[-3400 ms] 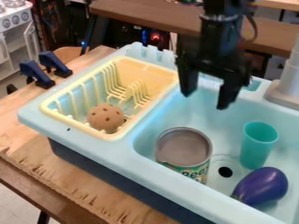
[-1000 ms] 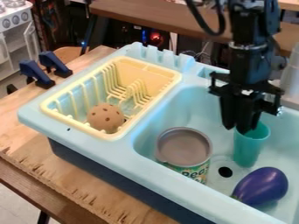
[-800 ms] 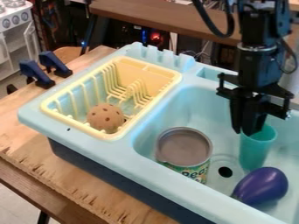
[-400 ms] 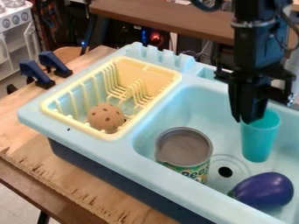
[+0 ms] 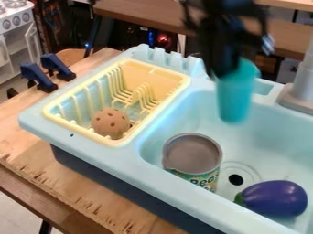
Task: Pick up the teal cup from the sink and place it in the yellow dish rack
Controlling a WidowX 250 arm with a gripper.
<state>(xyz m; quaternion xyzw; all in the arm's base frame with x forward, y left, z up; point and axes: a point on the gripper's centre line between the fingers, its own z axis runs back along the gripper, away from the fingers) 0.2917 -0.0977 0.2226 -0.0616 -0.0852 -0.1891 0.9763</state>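
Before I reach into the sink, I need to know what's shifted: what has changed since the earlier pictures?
The hand has taken hold of the cup and lifted it off the floor of the sink, up and leftward in the view. The eggplant has turned a little. The can, rack and ball stayed put.
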